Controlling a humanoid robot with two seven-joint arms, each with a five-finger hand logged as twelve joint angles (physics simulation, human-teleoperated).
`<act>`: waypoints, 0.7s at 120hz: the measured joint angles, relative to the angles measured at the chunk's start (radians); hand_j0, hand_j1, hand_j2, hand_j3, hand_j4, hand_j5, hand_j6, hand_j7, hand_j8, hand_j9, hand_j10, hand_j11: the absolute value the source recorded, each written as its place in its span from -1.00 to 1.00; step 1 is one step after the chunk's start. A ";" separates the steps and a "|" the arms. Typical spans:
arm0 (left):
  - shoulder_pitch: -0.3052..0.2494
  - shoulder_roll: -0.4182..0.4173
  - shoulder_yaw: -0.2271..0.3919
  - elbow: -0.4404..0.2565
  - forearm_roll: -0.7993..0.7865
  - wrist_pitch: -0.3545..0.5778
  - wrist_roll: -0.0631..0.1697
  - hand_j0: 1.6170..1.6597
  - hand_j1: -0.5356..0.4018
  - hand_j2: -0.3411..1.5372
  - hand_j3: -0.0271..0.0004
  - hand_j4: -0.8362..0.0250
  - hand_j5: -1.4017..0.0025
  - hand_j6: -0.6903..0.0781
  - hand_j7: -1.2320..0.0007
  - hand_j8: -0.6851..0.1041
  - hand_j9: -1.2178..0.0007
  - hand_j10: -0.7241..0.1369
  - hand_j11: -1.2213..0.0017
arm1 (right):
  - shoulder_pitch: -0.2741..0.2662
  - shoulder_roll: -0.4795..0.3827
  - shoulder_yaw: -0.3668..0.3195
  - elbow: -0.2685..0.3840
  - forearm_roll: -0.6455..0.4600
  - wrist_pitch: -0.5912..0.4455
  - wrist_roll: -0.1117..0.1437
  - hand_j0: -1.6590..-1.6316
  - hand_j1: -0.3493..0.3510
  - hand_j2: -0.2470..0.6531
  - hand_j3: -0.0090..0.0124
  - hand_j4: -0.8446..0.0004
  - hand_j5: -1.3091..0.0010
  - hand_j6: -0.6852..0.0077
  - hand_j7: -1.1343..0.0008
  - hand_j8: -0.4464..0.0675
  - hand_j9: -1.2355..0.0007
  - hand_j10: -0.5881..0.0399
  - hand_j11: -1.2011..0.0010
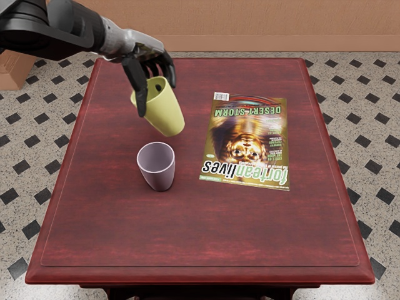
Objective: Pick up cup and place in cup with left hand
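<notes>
Lilac cup (157,174) upright, mouth up to receive. Left hand (143,57) closed on yellow cup (164,115) near rim, probably leaving tilted base free for nesting.

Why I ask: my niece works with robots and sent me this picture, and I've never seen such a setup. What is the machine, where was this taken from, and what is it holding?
This is a computer-simulated scene, seen from the robot's head, looking down at a slant. The dark and silvery mechanical arm entering from the left is the robot's left arm, ending in a black five-finger hand. That hand grips a tapered yellow cup, which is tilted. Nearer to the viewer, a tapered pale-purple cup stands upright on the dark-red table. To the right lies a glossy, colourful magazine, its lettering upside down from here. The other arm is out of view.
</notes>
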 joint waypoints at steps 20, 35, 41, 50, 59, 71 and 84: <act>-0.020 0.034 0.002 -0.015 -0.031 0.003 0.000 0.86 -0.38 0.24 0.97 -0.45 -0.31 -0.10 -0.43 -0.09 -0.47 -0.35 -0.42 | 0.000 0.000 0.000 0.000 0.000 0.000 0.000 -0.93 -1.00 -0.45 -0.16 1.00 1.00 0.98 1.00 0.74 1.00 0.87 1.00; -0.021 0.062 0.006 -0.031 -0.049 0.003 0.000 0.85 -0.49 0.30 0.97 -0.43 -0.31 -0.01 -0.42 -0.04 -0.47 -0.30 -0.42 | 0.000 0.000 0.000 0.001 0.000 0.000 0.000 -0.93 -1.00 -0.45 -0.16 1.00 1.00 0.98 1.00 0.74 1.00 0.87 1.00; -0.020 0.072 0.008 -0.040 -0.051 0.003 -0.001 0.83 -0.51 0.31 0.97 -0.41 -0.31 -0.01 -0.42 -0.04 -0.46 -0.29 -0.42 | 0.001 0.000 0.000 0.001 0.000 0.000 0.000 -0.93 -1.00 -0.45 -0.16 1.00 1.00 0.98 1.00 0.74 1.00 0.87 1.00; -0.016 0.088 0.009 -0.064 -0.054 0.003 -0.001 0.82 -0.55 0.32 0.97 -0.40 -0.30 0.02 -0.42 0.01 -0.46 -0.26 -0.42 | 0.003 0.000 0.000 0.002 0.000 0.000 0.000 -0.93 -1.00 -0.45 -0.16 1.00 1.00 0.98 1.00 0.74 1.00 0.87 1.00; -0.018 0.095 0.010 -0.092 -0.073 0.003 -0.001 0.81 -0.56 0.30 0.97 -0.39 -0.28 0.04 -0.41 0.00 -0.45 -0.23 -0.43 | 0.005 0.000 0.000 0.004 0.000 0.000 0.000 -0.93 -1.00 -0.45 -0.16 1.00 1.00 0.98 1.00 0.74 1.00 0.87 1.00; -0.012 0.120 0.011 -0.124 -0.091 0.003 -0.001 0.82 -0.50 0.23 0.97 -0.37 -0.29 0.00 -0.44 0.04 -0.46 -0.25 -0.44 | 0.006 0.000 0.000 0.007 0.000 0.000 0.000 -0.93 -1.00 -0.45 -0.16 1.00 1.00 0.98 1.00 0.74 1.00 0.87 1.00; -0.008 0.149 0.012 -0.157 -0.113 0.002 -0.001 0.83 -0.47 0.23 0.97 -0.43 -0.30 -0.05 -0.43 -0.04 -0.46 -0.32 -0.45 | 0.006 0.000 0.000 0.008 0.000 0.000 0.000 -0.93 -1.00 -0.45 -0.16 1.00 1.00 0.98 1.00 0.74 1.00 0.87 1.00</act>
